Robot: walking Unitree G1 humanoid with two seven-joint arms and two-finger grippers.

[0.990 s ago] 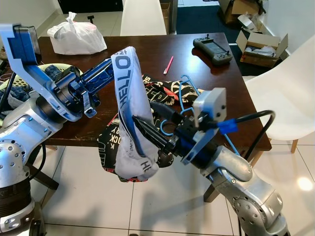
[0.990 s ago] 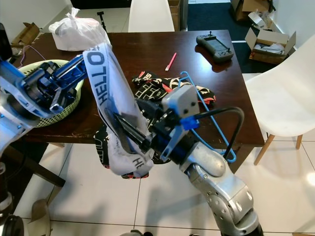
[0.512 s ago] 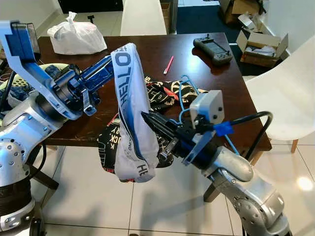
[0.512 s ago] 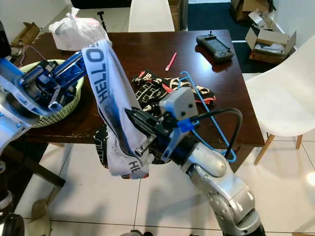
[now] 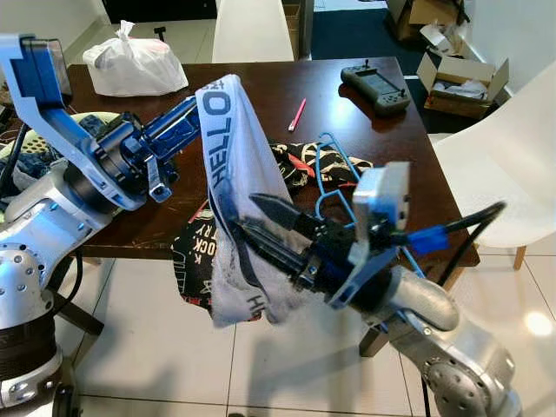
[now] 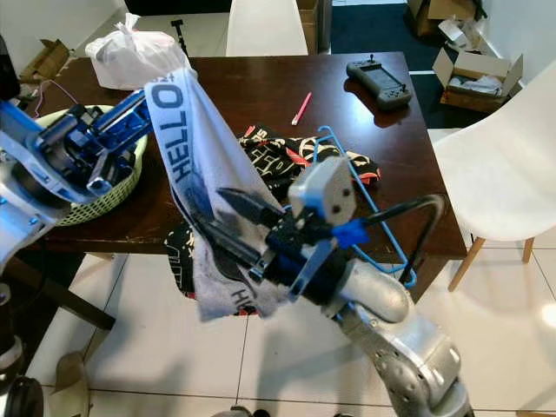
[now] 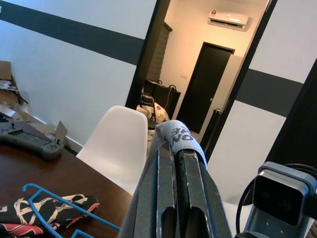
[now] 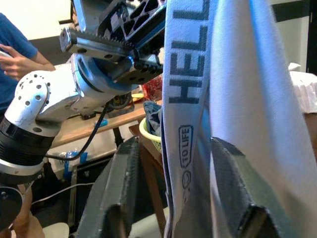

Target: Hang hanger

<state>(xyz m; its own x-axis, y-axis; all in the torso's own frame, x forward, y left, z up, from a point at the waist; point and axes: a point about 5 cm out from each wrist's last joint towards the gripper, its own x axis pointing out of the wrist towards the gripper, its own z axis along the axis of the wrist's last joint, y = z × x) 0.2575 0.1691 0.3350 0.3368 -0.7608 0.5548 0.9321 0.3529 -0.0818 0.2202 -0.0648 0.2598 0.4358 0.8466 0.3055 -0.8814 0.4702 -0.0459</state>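
Hanger (image 5: 334, 178) on table (image 5: 347, 122); left gripper (image 5: 207, 100) pinching garment (image 5: 239, 200).

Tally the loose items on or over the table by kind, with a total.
Garments: 2, white one held up by the left end effector, patterned one on the table
Blue hanger: 1
Pink pen: 1
Handheld controller: 1
White plastic bag: 1
Green basket: 1
Total: 7
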